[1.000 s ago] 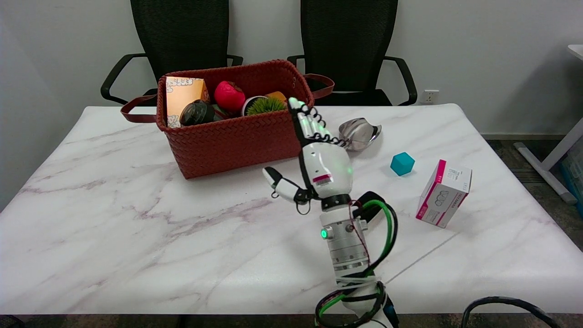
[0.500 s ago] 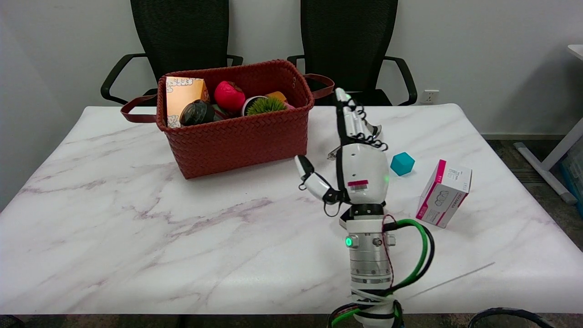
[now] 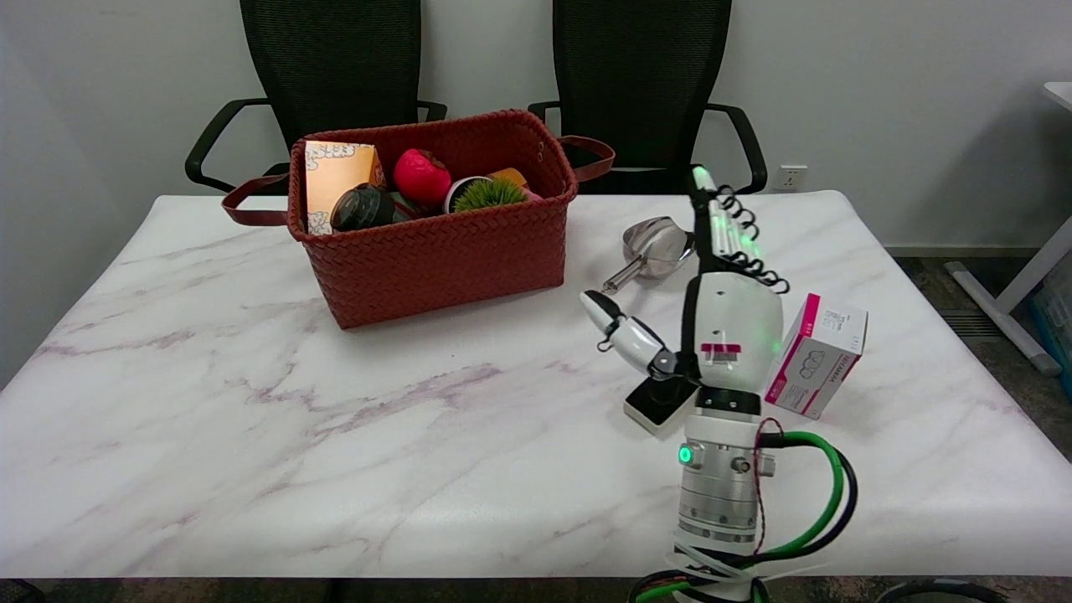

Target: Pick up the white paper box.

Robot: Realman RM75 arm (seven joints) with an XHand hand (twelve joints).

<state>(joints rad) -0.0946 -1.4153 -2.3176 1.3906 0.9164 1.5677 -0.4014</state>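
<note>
The robot's right hand (image 3: 727, 322) stands upright over the marble table (image 3: 251, 402), fingers straight and held together, thumb spread away to its left, holding nothing. Just to its right, apparently apart from the palm, the white paper box (image 3: 816, 354) sits flat on its base, so a sideways brush from the hand could well push it toward the table's edge. The box is white with a magenta band along its left side and small printed labelling.
</note>
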